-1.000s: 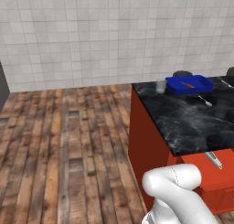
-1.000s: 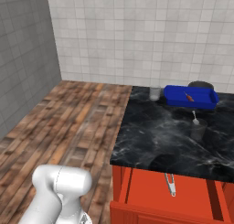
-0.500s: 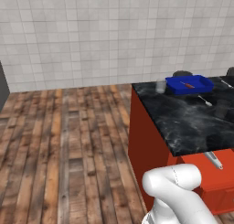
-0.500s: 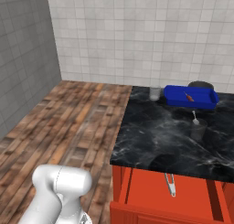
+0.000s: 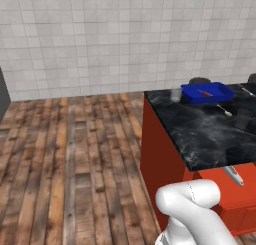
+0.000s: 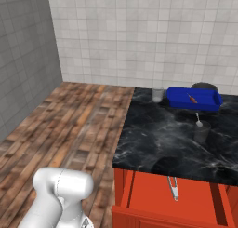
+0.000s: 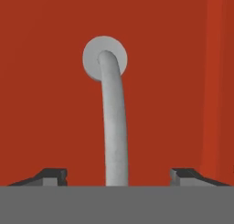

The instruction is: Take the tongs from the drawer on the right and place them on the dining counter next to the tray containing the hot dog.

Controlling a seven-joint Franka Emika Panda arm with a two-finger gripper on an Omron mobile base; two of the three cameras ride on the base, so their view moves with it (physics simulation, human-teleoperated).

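Both fingertips [image 7: 50,175] of the tool [image 7: 116,177] stand spread, released, straddling the grey handle [image 7: 112,127] on the red drawer [image 7: 45,104] front

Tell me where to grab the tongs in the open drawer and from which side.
Grip the tongs at mid-length, coming straight down from above. They lie flat on the floor of the drawer, long and slim, so close the fingers across the narrow width.

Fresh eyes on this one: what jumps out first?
The open red drawer under the black marble counter, with the silver tongs lying inside. At the counter's far end sits a blue tray holding the hot dog. In the hand view, a grey handle stands between the spread fingers.
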